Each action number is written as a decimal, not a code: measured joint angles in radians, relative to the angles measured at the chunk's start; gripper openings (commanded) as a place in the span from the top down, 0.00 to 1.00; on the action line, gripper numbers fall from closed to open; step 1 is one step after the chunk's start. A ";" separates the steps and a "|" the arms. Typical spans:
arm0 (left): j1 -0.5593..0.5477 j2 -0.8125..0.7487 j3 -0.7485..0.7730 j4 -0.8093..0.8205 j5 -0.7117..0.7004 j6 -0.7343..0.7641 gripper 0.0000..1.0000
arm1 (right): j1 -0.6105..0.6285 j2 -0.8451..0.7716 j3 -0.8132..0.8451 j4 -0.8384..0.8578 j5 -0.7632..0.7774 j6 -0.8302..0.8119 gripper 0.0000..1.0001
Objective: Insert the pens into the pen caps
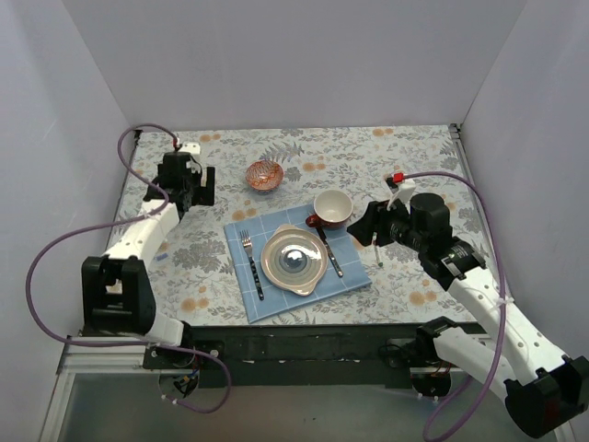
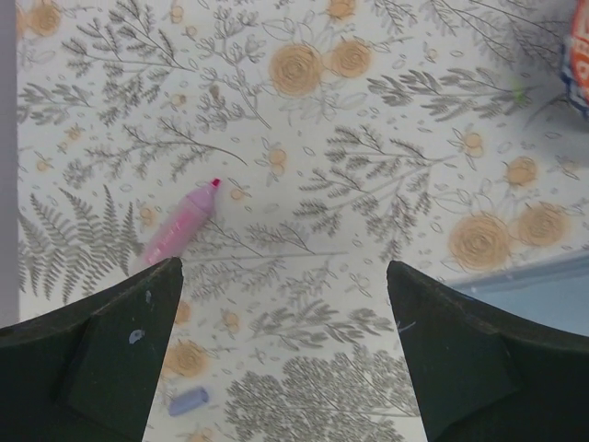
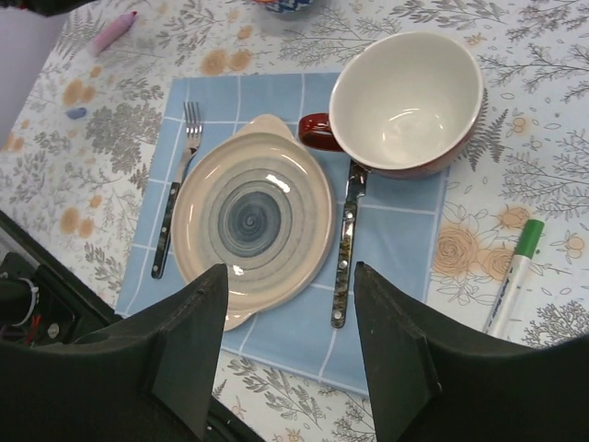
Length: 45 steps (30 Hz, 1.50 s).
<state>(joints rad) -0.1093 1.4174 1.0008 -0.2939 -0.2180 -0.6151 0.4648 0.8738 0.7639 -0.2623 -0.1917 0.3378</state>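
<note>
Both arms reach out over the counter (image 2: 368, 138), neither holding anything.
The left tool (image 2: 283, 267) gapes wide above bare floral cloth close to the left wall (image 2: 7, 157). The pink pen (image 2: 179, 226) lies at its 10 o'clock and a lilac cap (image 2: 189, 401) at 7. The right tool (image 3: 290, 272) stands parted and empty over the plate (image 3: 253, 216) and knife (image 3: 345, 244). The green-capped pen (image 3: 515, 276) lies free at 3 o'clock, just off the blue mat (image 3: 396, 230).

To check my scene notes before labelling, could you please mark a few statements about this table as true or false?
1. The fork lies left of the plate on the blue placemat. True.
2. The green-ended pen lies inside the mug. False: it lies on the tablecloth, right of the placemat.
3. The left gripper holds the pink pen. False: its jaws stand open and the pen lies ungripped.
4. The knife lies right of the plate. True.
</note>
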 measured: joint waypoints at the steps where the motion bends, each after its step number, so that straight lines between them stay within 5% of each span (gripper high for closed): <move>1: 0.029 0.051 0.061 -0.039 0.017 0.030 0.09 | 0.000 -0.010 -0.005 0.005 -0.016 0.000 0.37; 6: 0.141 0.276 0.271 -0.167 0.157 0.167 0.15 | 0.013 -0.001 -0.004 0.002 -0.050 0.000 0.38; 12: 0.196 0.449 0.336 -0.350 0.252 0.311 0.20 | 0.070 0.061 0.019 -0.005 -0.072 -0.001 0.40; 32: 0.337 0.608 0.470 -0.426 0.283 0.509 0.28 | 0.098 0.158 -0.015 -0.018 -0.087 -0.009 0.41; 34: 0.349 0.613 0.476 -0.422 0.283 0.509 0.33 | 0.098 0.170 -0.021 -0.018 -0.087 -0.011 0.41; 36: 0.356 0.618 0.481 -0.430 0.296 0.502 0.49 | 0.098 0.178 -0.025 -0.023 -0.084 -0.012 0.41; 41: 0.343 0.609 0.457 -0.427 0.317 0.468 0.62 | 0.098 0.170 -0.026 -0.025 -0.077 -0.020 0.41; 45: 0.306 0.529 0.333 -0.374 0.314 0.436 0.99 | 0.098 0.149 -0.026 -0.024 -0.077 -0.023 0.41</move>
<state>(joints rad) 0.1963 1.9461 1.3342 -0.6678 0.0956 -0.1791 0.5632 1.0229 0.7383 -0.2863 -0.2691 0.3153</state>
